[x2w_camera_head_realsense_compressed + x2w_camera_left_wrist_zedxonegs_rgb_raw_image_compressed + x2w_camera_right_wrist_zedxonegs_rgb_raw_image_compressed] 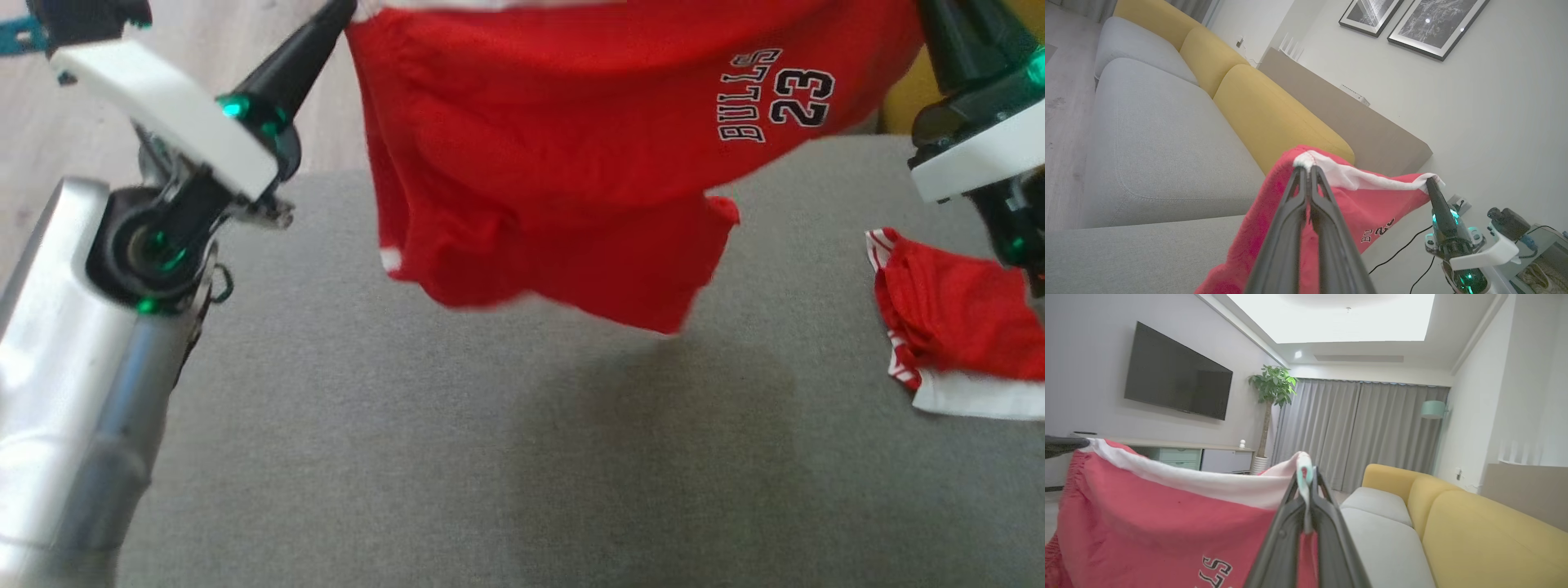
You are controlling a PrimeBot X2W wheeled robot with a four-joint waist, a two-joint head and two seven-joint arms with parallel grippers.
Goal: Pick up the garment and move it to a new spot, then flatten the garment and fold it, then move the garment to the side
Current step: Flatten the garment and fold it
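Note:
The garment [571,147] is a pair of red shorts with a white waistband and "BULLS 23" printed on it. It hangs spread between my two grippers above the grey sofa seat [490,457], its lower edge off the cushion. At the upper left my left gripper [339,16] is shut on one end of the waistband, and the left wrist view shows its tips [1306,169] pinching the white hem of the shorts [1372,208]. My right gripper [931,24] is shut on the other end, with its tips [1306,477] clamping the waistband above the red cloth [1147,522].
A second red garment with white trim [955,327] lies folded on the seat at the right. Yellow back cushions [1274,114] line the sofa's far side. Pale wooden floor [33,147] lies past the seat's left edge. My left forearm [73,392] fills the lower left.

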